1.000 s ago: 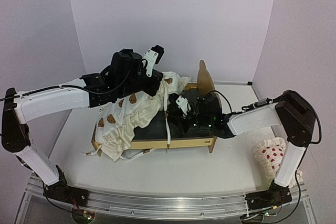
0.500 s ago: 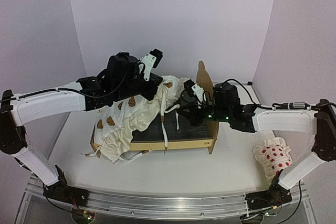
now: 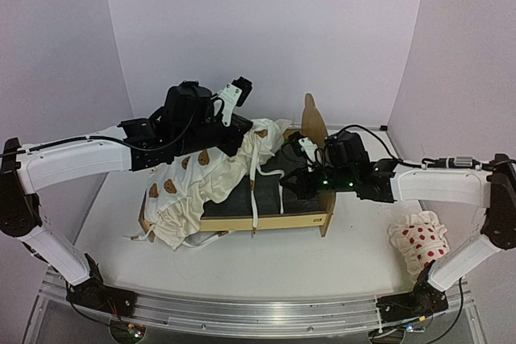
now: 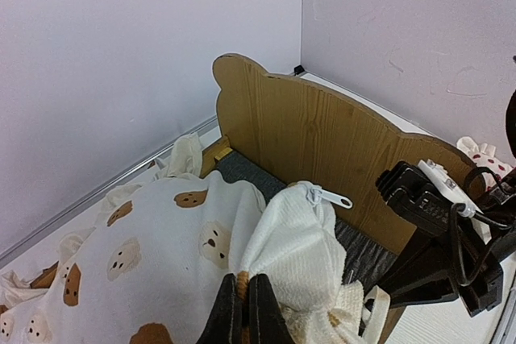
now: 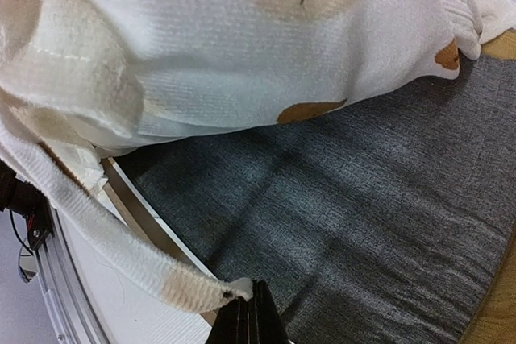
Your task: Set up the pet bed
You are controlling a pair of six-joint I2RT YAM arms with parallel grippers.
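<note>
Left hand pinched cream bear-print cushion over left half of pet bed, set mid-worktop, headboard at right. Right hand, pressed together on cushion's tie, hung above bare grey base. Step judged: spreading cushion into frame; next move called for drawing it toward headboard. Count: one bed, one cushion, one dotted pillow.

We see a light plywood pet bed, dark grey felt base, cream brown-bear-print cushion, white red-dotted pillow.
</note>
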